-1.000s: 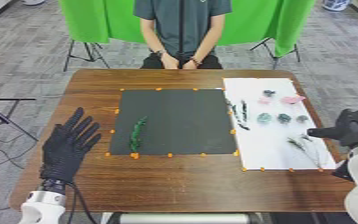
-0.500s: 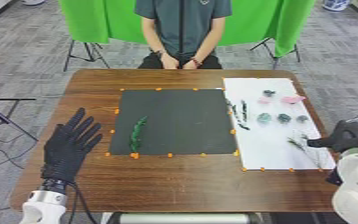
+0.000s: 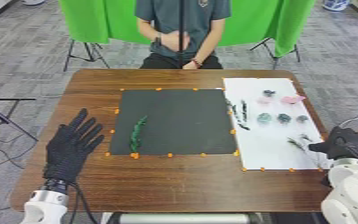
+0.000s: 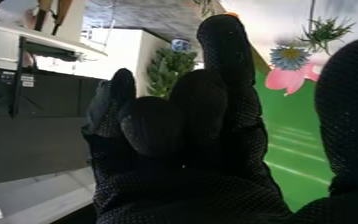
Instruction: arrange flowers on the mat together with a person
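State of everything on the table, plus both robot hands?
Black rectangular mat: lying flat
White rectangular sheet: lying flat
Green leafy sprig: lying on the mat
Pink and grey-green flower heads: lying on the sheet
Slim green stems: lying on the sheet
Left black-gloved hand: open, empty
Right black-gloved hand: nearly closed, empty

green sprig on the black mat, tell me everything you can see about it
The green sprig is long and narrow, with small leaf-like bits along it; whether it is real or artificial I can't tell. It lies on the left part of the black mat, bending slightly, its far end leaning right and its near end close to the mat's near edge. The left hand is off to its left, not touching it.
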Controlling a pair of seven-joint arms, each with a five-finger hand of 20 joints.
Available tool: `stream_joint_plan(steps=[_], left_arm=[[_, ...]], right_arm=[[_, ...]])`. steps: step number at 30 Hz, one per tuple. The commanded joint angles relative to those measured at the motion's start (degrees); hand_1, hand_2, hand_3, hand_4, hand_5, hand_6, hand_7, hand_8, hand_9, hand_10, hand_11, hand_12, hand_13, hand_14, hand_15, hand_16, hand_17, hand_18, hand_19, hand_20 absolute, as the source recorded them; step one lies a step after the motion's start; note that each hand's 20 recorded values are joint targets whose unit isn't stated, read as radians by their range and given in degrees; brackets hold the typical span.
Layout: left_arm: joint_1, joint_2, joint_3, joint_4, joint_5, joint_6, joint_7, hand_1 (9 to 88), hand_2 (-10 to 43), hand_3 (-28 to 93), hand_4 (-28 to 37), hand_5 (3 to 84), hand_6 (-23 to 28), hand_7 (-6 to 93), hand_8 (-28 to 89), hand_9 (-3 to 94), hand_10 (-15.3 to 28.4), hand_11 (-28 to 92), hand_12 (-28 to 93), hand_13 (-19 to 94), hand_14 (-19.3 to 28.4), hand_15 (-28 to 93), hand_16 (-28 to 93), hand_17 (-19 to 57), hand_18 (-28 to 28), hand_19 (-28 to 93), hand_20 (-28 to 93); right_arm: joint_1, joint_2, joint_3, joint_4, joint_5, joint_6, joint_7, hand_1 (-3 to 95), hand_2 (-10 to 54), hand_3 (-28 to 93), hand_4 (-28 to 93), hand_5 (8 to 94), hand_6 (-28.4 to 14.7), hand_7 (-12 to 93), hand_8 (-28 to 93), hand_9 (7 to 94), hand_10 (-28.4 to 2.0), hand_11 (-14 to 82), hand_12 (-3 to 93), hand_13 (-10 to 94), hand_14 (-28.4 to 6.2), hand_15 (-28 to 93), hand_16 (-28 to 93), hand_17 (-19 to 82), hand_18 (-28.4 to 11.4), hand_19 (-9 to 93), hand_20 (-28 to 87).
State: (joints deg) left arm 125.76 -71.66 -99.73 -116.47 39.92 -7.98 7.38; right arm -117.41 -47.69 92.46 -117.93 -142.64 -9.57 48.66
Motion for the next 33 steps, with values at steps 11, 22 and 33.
stream_joint_plan(steps=[11, 22, 33], left_arm=[[0.7, -0.57, 0.45, 0.34, 0.42, 0.22, -0.6, 21.4, -1.3, 66, -28.3, 28.0, 1.8, 12.4, -8, 24.2, 11.0, 10, 15, 21, 13.1, 10, 5, -11.6, 21.6, 39, 8], [1.4, -0.6, 0.31, 0.21, 0.47, 0.0, -0.03, 21.3, -1.2, 66, -28.3, 28.0, 1.7, 12.5, -8, 24.2, 11.0, 10, 15, 21, 13.1, 10, 5, -11.7, 21.7, 39, 8], [1.1, -0.52, 0.22, 0.19, 0.24, 0.73, -0.42, 21.3, -1.3, 66, -28.3, 28.0, 1.7, 12.4, -8, 24.1, 11.0, 10, 15, 21, 13.1, 10, 5, -11.7, 21.7, 39, 8]], right_arm=[[-0.2, -0.1, -1.0, 3.8, 0.9, 4.0, -3.5, 38.9, -9.5, 58, -28, 76.8, 1.2, 45, -15, 77.3, -10.8, 61.1, 45.5, 68, -11.5, 84, 29, 32, -22.3, 87, 41], [0.7, 0.3, -1.5, 5.6, 3.8, 5.6, -3.5, 41.0, -9.5, 64, -28, 78.6, 1.7, 43, 3, 80.2, -10.1, 61.1, 44.9, 72, -10.5, 84, 30, 35, -22.1, 88, 41], [0.2, 1.0, -1.6, 5.0, 2.6, 13.3, -6.4, 45.9, -9.5, 72, -28, 85.4, 1.8, 45, 12, 86.8, -7.8, 63.6, 45.3, 79, -8.8, 86, 31, 40, -22.6, 92, 41]])
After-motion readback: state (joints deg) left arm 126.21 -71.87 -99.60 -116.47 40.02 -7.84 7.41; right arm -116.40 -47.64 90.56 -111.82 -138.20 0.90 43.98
